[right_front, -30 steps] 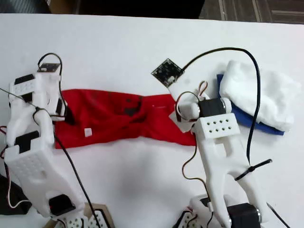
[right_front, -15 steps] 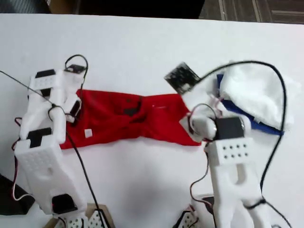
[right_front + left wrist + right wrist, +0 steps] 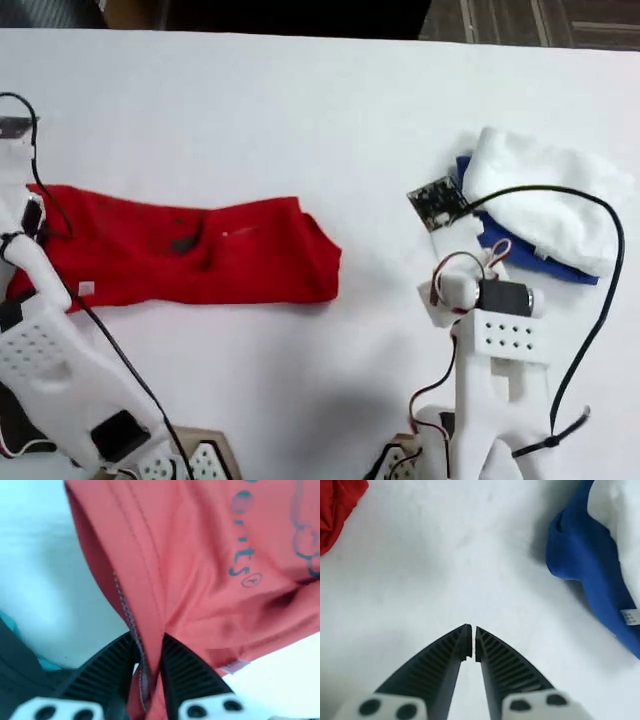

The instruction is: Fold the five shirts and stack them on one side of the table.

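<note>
A red shirt lies folded into a long band on the white table, left of centre. My left gripper is shut on the red shirt's hem at its left end; the left arm stands at the table's left edge. A folded white shirt lies on a folded blue shirt at the right side. My right gripper is shut on nothing, over bare table between the red shirt and the blue shirt. The right arm stands in front of the stack.
A black cable loops from the right arm past the stack. The right wrist's camera board sticks out beside the white shirt. The strip along the table's far edge is bare white surface.
The left gripper has dragged the red shirt to the left. The right gripper has let go of the shirt's right end and drawn back toward the stack.
</note>
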`<state>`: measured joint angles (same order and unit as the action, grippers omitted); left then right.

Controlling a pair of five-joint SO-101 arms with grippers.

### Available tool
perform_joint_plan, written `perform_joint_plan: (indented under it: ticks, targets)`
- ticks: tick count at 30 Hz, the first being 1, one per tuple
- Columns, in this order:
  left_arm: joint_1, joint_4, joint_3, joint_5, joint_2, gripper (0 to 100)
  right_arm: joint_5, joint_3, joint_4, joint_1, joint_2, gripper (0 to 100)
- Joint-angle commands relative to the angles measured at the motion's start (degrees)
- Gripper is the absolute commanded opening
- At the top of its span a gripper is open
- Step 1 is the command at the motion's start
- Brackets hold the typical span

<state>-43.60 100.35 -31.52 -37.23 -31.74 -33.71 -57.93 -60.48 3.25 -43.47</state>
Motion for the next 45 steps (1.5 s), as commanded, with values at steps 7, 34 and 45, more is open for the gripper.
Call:
perform_joint_plan:
  ticks: [7,34,45]
  targets:
    - [11.8,2.1,-0.3,1.9,3.3,3,0.5,-4.2,5.1,0.7,-2.5,2.2]
    - [68.9,-2.6,7.4,15.2,18.8,3,12.0,-8.4,13.8,0.7,-2.1,2.2]
    - [63.5,-2.1,6.9,14.9,9.9,21,12.0,-8.5,13.8,0.7,-2.1,2.2]
